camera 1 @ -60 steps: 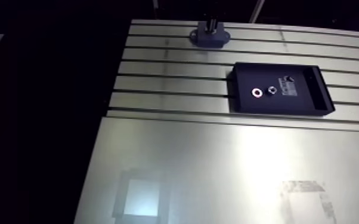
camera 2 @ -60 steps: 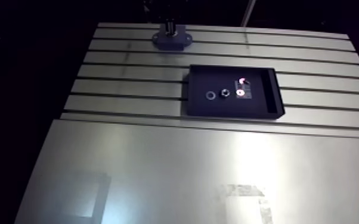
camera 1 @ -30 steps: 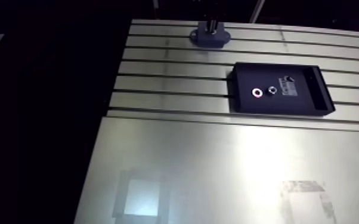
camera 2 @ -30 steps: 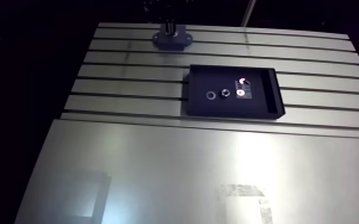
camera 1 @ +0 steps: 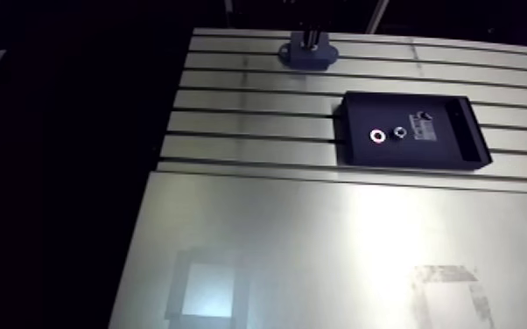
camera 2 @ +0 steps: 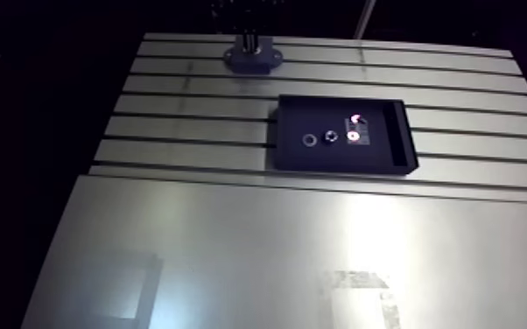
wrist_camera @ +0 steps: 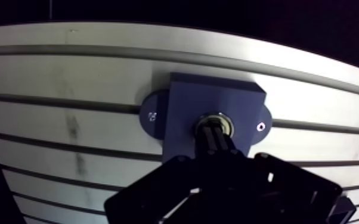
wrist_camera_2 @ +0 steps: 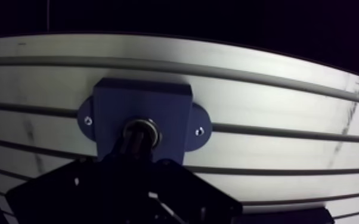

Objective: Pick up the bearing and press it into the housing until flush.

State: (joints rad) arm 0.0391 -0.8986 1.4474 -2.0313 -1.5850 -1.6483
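The blue housing is bolted to the slotted table at its far edge; in the arm view it is the small block. A metal bearing sits in the housing's round bore. My gripper comes straight down onto it. Its two dark fingers stand close together, with their tips in the hole of the bearing ring. How deep the bearing sits in the bore is hidden by the fingers. In the arm view the gripper shows only as a dark stub above the housing.
A black tray lies on the table to the right of and nearer than the housing. Two small metal rings and a labelled part lie in it. A smooth plate covers the near table.
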